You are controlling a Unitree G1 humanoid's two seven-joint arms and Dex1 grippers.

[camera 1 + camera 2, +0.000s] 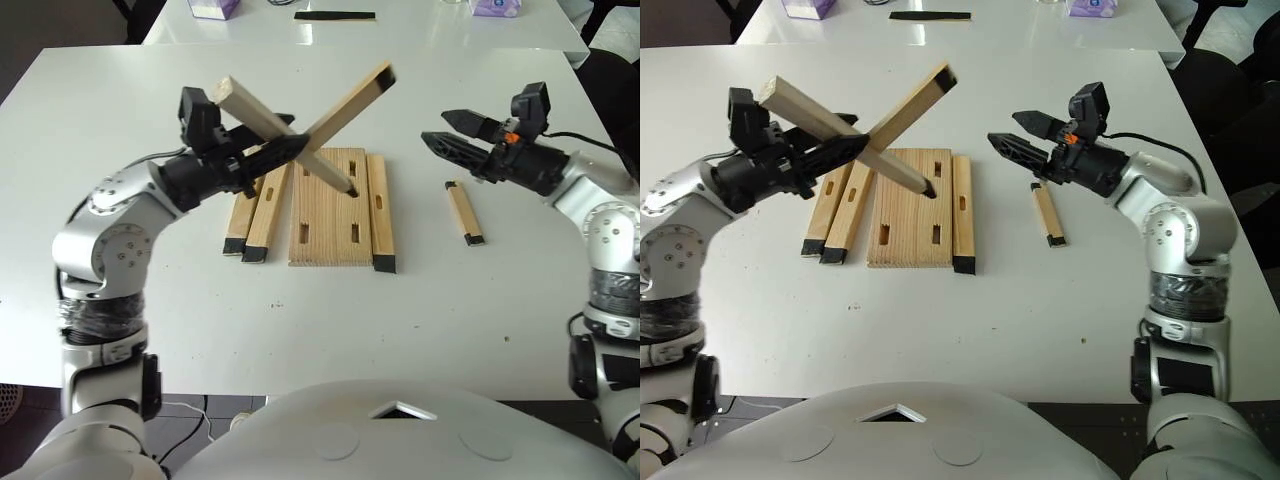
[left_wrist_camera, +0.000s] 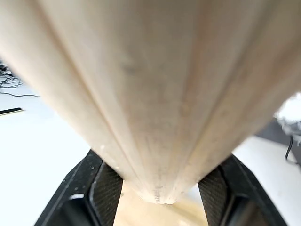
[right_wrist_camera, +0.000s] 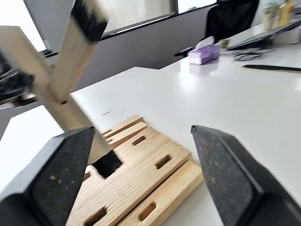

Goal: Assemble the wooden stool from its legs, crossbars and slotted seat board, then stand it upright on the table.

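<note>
We saw the left claw (image 1: 266, 153) clamped on a square-cut wooden cross (image 1: 345, 104) over the slotted board (image 1: 328, 245), the right claw (image 1: 437, 127) spread wide.

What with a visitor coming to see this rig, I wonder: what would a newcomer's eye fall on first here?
Most striking are the two crossed wooden pieces forming an X, gripped in the left end effector over the slotted seat board at the table's middle, one black-tipped end down at the board. On the right side, the right end effector hovers open and empty above the table, near a short crossbar lying flat.
</note>
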